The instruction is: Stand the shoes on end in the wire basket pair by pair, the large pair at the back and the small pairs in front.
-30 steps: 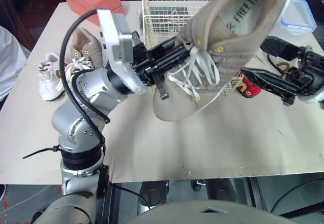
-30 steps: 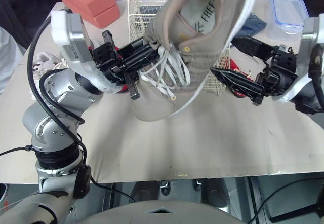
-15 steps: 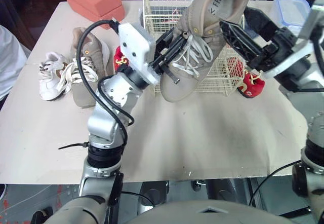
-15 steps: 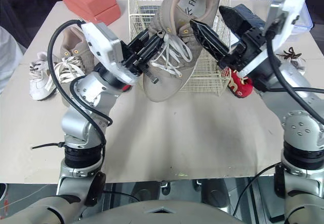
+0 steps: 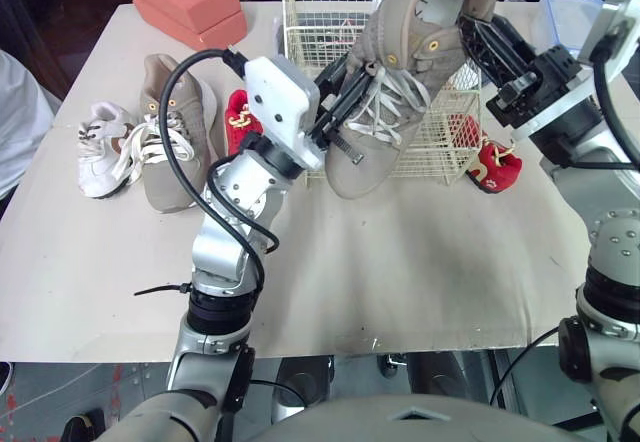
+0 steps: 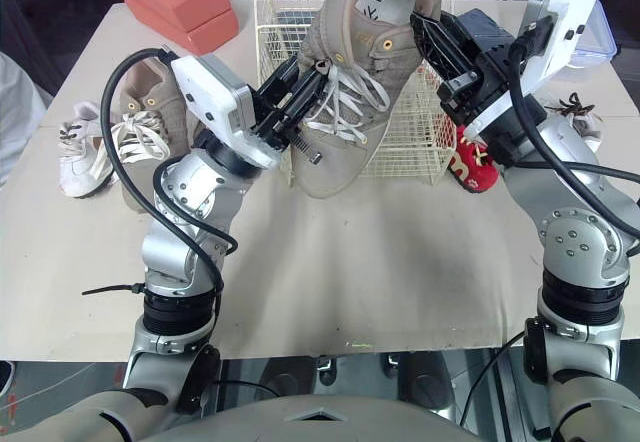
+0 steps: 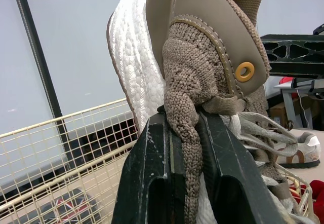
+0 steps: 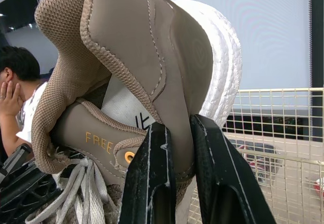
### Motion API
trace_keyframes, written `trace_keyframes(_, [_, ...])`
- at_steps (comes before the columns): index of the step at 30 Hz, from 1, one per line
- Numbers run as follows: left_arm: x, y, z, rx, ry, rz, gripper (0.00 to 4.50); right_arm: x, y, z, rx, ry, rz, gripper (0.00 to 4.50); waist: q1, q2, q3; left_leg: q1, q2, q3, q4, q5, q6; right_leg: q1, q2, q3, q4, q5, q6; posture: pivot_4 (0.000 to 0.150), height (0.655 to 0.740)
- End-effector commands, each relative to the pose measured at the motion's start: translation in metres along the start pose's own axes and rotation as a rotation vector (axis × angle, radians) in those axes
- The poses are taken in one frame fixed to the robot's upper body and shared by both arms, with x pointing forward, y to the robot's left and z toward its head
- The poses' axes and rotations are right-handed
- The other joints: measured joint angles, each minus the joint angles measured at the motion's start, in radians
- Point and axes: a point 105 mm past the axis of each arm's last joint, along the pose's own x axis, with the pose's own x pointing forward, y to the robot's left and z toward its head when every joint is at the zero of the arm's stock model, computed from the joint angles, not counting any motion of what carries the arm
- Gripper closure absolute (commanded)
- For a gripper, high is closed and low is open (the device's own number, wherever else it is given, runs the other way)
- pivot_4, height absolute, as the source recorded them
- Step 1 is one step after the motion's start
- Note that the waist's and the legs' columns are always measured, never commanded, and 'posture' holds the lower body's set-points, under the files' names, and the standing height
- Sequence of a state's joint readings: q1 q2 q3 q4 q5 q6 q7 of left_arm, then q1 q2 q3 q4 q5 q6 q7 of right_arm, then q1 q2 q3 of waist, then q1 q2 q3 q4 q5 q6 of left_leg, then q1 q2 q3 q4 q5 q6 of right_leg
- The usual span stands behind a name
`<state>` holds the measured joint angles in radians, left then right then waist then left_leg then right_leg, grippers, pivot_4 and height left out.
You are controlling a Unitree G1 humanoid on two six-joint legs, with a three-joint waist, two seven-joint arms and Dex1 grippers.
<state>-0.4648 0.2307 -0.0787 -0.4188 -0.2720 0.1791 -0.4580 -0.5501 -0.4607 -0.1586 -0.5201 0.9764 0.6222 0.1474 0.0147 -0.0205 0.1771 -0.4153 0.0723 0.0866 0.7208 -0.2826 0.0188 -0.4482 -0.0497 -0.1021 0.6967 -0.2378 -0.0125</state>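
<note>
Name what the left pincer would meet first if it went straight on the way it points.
The tan shoe clamped in the left pincer; carrying it along, probably the wire basket wall behind, though depth is unclear.

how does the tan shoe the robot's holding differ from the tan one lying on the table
The held shoe is up in the air, toe down, by the basket; the table shoe lies flat on its sole, left of the basket. The held shoe is clamped by the left gripper near the laces and the right gripper at the heel; the table shoe is untouched. Both are tan with white laces and look alike in size.
</note>
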Motion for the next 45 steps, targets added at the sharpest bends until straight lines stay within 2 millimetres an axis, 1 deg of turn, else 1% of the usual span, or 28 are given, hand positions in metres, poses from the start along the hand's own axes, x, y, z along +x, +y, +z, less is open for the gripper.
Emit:
trace_keyframes(1, [0.000, -0.010, 0.021, -0.057, -0.093, -0.084, 3.17, 0.004, 0.009, 0.009, -0.014, -0.026, 0.052, 4.50, 0.000, 0.000, 0.000, 0.000, 0.000, 0.000, 0.000, 0.000, 0.000, 0.000, 0.000, 0.000, 0.000, 0.000, 0.000, 0.150, 0.6860])
trace_keyframes(3, [-0.004, -0.014, 0.025, -0.136, -0.115, -0.139, 2.08, 0.005, 0.010, 0.016, -0.015, -0.048, 0.069, 4.50, 0.000, 0.000, 0.000, 0.000, 0.000, 0.000, 0.000, 0.000, 0.000, 0.000, 0.000, 0.000, 0.000, 0.000, 0.000, 0.150, 0.6860])
trace_keyframes(5, [-0.008, -0.017, 0.029, -0.178, -0.122, -0.177, 1.52, 0.004, 0.016, 0.027, -0.007, -0.085, 0.104, 4.50, 0.000, 0.000, 0.000, 0.000, 0.000, 0.000, 0.000, 0.000, 0.000, 0.000, 0.000, 0.000, 0.000, 0.000, 0.000, 0.150, 0.6860])
trace_keyframes(6, [-0.010, -0.017, 0.030, -0.180, -0.120, -0.183, 1.06, 0.004, 0.020, 0.033, -0.001, -0.105, 0.121, 4.50, -0.001, 0.000, 0.000, 0.000, 0.000, 0.000, 0.000, 0.000, 0.000, 0.000, 0.000, 0.000, 0.000, 0.000, 0.000, 0.150, 0.6860])
trace_keyframes(7, [-0.012, -0.016, 0.030, -0.180, -0.118, -0.183, 1.01, 0.004, 0.022, 0.037, 0.003, -0.120, 0.131, 4.50, -0.001, 0.000, 0.000, 0.000, 0.000, 0.000, 0.000, 0.000, 0.000, 0.000, 0.000, 0.000, 0.000, 0.000, 0.000, 0.150, 0.6860])
trace_keyframes(8, [-0.013, -0.015, 0.030, -0.186, -0.114, -0.180, 0.65, 0.004, 0.023, 0.040, 0.008, -0.131, 0.137, 4.50, -0.002, 0.000, 0.000, 0.000, 0.000, 0.000, 0.000, 0.000, 0.000, 0.000, 0.000, 0.000, 0.000, 0.000, 0.000, 0.150, 0.6860])
trace_keyframes(9, [-0.015, -0.014, 0.030, -0.188, -0.109, -0.176, 0.15, 0.005, 0.023, 0.044, 0.006, -0.144, 0.137, 4.50, -0.002, 0.000, 0.000, 0.000, 0.000, 0.000, 0.000, 0.000, 0.000, 0.000, 0.001, 0.000, 0.000, 0.000, 0.000, 0.150, 0.6860])
trace_keyframes(10, [-0.017, -0.013, 0.030, -0.188, -0.102, -0.173, 0.02, 0.005, 0.022, 0.047, 0.004, -0.155, 0.135, 4.50, -0.001, 0.000, 0.000, 0.000, 0.000, 0.000, 0.000, 0.000, 0.000, 0.000, 0.001, 0.000, 0.000, 0.000, 0.000, 0.150, 0.6860])
trace_keyframes(15, [-0.030, -0.006, 0.028, -0.191, -0.049, -0.175, 0.02, 0.015, 0.011, 0.071, -0.018, -0.272, 0.055, 4.50, -0.002, 0.000, 0.000, 0.000, 0.000, 0.000, 0.000, 0.000, 0.000, 0.000, 0.001, 0.000, 0.000, 0.000, 0.000, 0.150, 0.6860])
trace_keyframes(17, [-0.035, -0.002, 0.027, -0.184, -0.014, -0.190, 0.02, 0.018, 0.002, 0.083, -0.035, -0.346, -0.001, 4.50, -0.002, 0.000, 0.000, 0.000, 0.000, 0.000, 0.000, 0.000, 0.000, 0.000, 0.001, 0.000, 0.000, 0.000, 0.000, 0.150, 0.6860])
trace_keyframes(18, [-0.039, 0.004, 0.028, -0.168, 0.006, -0.187, 0.02, 0.020, -0.005, 0.092, -0.051, -0.396, -0.042, 4.50, -0.002, 0.000, 0.000, 0.000, 0.000, 0.000, 0.000, 0.000, 0.000, 0.000, 0.001, 0.000, 0.000, 0.000, 0.000, 0.150, 0.6860])
trace_keyframes(20, [-0.043, 0.012, 0.030, -0.144, 0.037, -0.181, 0.02, 0.023, -0.015, 0.105, -0.082, -0.467, -0.099, 4.50, -0.002, 0.000, 0.000, 0.000, 0.000, 0.000, 0.000, 0.000, 0.000, -0.001, 0.001, 0.000, 0.000, 0.000, 0.000, 0.150, 0.6860])
trace_keyframes(23, [-0.049, 0.024, 0.037, -0.115, 0.074, -0.173, 0.02, 0.030, -0.032, 0.125, -0.175, -0.593, -0.206, 4.50, -0.002, 0.001, 0.000, -0.001, 0.000, 0.000, -0.001, 0.000, 0.000, -0.001, 0.001, 0.000, -0.001, 0.000, 0.000, 0.150, 0.6860])
trace_keyframes(27, [-0.052, 0.032, 0.046, -0.094, 0.100, -0.152, 0.02, 0.038, -0.045, 0.139, -0.270, -0.719, -0.295, 4.50, -0.002, 0.001, 0.000, -0.001, 0.001, 0.001, -0.002, 0.000, 0.000, -0.002, 0.001, 0.001, -0.001, 0.000, 0.000, 0.150, 0.6860])
trace_keyframes(31, [-0.055, 0.032, 0.053, -0.088, 0.120, -0.152, 0.02, 0.052, -0.046, 0.136, -0.326, -0.768, -0.297, 4.50, -0.005, 0.001, 0.001, -0.001, 0.001, 0.002, -0.002, 0.000, -0.001, -0.002, 0.000, 0.001, -0.001, 0.000, 0.000, 0.150, 0.6860])
trace_keyframes(34, [-0.057, 0.034, 0.059, -0.109, 0.119, -0.132, 0.02, 0.063, -0.045, 0.121, -0.378, -0.752, -0.263, 4.50, -0.007, 0.001, 0.001, -0.001, 0.001, 0.002, -0.002, 0.000, -0.001, -0.003, 0.000, 0.001, -0.001, 0.000, 0.000, 0.150, 0.6860])
trace_keyframes(38, [-0.059, 0.033, 0.065, -0.134, 0.124, -0.115, 0.02, 0.069, -0.048, 0.104, -0.437, -0.733, -0.234, 4.50, -0.008, 0.001, 0.001, -0.001, 0.001, 0.002, -0.002, 0.000, -0.001, -0.003, 0.000, 0.001, 0.000, 0.000, 0.000, 0.150, 0.6860])
trace_keyframes(42, [-0.061, 0.034, 0.071, -0.157, 0.119, -0.078, 0.02, 0.072, -0.053, 0.091, -0.490, -0.705, -0.215, 4.50, -0.006, 0.001, 0.001, -0.001, 0.001, 0.002, -0.002, 0.000, -0.001, -0.003, -0.001, 0.001, 0.000, 0.000, 0.000, 0.150, 0.6860])
trace_keyframes(45, [-0.065, 0.034, 0.071, -0.170, 0.140, -0.053, 0.02, 0.075, -0.052, 0.083, -0.533, -0.685, -0.191, 4.50, -0.006, 0.001, 0.001, -0.001, 0.001, 0.002, -0.002, 0.000, -0.001, -0.003, -0.001, 0.002, 0.000, 0.000, 0.000, 0.150, 0.6860])
